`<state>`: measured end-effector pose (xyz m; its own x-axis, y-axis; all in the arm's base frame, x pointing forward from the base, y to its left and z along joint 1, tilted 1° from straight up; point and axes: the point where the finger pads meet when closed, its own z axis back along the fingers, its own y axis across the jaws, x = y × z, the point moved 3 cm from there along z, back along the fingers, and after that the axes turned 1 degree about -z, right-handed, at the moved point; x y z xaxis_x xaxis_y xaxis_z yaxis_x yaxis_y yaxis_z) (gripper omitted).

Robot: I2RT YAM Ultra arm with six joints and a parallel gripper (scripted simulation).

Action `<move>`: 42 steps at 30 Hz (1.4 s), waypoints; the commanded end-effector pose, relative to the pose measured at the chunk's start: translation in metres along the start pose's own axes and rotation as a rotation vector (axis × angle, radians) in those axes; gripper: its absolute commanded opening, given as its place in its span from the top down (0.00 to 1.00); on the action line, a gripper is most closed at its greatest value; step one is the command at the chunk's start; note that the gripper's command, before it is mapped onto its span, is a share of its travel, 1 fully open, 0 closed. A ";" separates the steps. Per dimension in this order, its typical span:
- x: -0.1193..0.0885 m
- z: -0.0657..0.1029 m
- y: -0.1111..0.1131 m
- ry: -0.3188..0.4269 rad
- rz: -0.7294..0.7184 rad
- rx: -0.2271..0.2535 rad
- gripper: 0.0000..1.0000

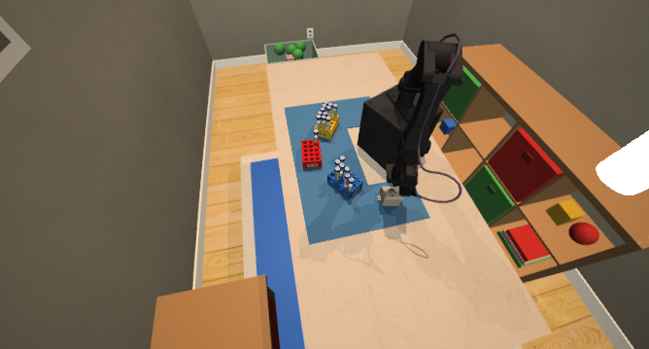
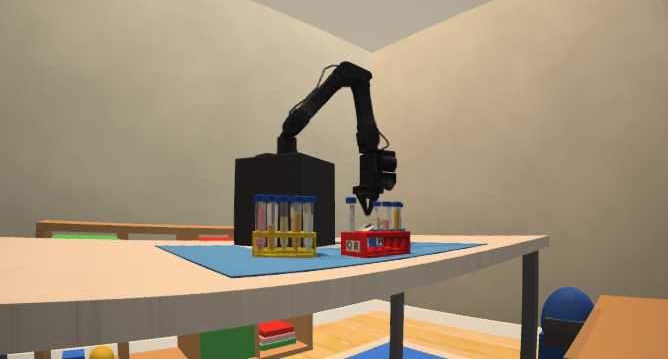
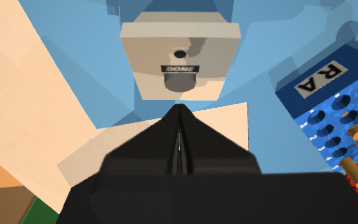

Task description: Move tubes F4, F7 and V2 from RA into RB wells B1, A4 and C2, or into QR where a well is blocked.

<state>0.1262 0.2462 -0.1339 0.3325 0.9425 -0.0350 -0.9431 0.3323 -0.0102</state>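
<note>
My gripper point(image 2: 368, 213) point(image 3: 179, 111) is shut and empty. It points down close to the grey DONE box point(image 1: 390, 197) point(image 3: 146, 60). In the wrist view the fingertips lie just short of the box's round button point(image 3: 180, 82); the lamp point(image 3: 180, 54) above it looks dark. The yellow rack RB point(image 1: 323, 134) point(image 2: 285, 254) holds several blue-capped tubes. The blue rack RA point(image 1: 354, 192) point(image 3: 348, 54) also holds several. The red rack QR point(image 1: 312, 166) point(image 2: 385, 251) has one upright tube point(image 1: 316, 137) point(image 2: 351, 215) at a corner. Cap labels are not readable.
The racks and the DONE box stand on the blue bench mat point(image 1: 321, 226) point(image 2: 225, 265). RA is beside the box, with QR and RB farther along. The black arm base point(image 1: 384, 124) point(image 2: 270, 193) stands beside the mat. A shelf unit point(image 1: 529, 90) is behind the arm.
</note>
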 end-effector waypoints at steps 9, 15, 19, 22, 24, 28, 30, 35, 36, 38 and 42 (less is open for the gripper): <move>0.012 -0.020 -0.006 -0.037 -0.005 -0.007 1.00; 0.012 -0.011 -0.006 -0.052 -0.006 -0.010 1.00; 0.003 -0.011 -0.005 -0.034 -0.005 -0.007 1.00; 0.002 -0.010 -0.004 -0.028 -0.005 -0.006 1.00; 0.009 -0.011 -0.005 -0.036 -0.005 -0.007 1.00; 0.002 -0.009 -0.004 -0.026 -0.005 -0.006 1.00; -0.001 -0.009 -0.004 -0.018 -0.004 -0.005 1.00; 0.005 -0.011 -0.002 -0.027 -0.001 -0.004 1.00; 0.005 -0.011 -0.002 -0.027 -0.001 -0.004 1.00; 0.008 -0.009 -0.005 -0.040 -0.005 -0.008 1.00; 0.006 -0.018 -0.005 -0.029 -0.005 -0.006 1.00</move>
<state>0.1271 0.2480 -0.1476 0.3303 0.9437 -0.0171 -0.9439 0.3301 -0.0125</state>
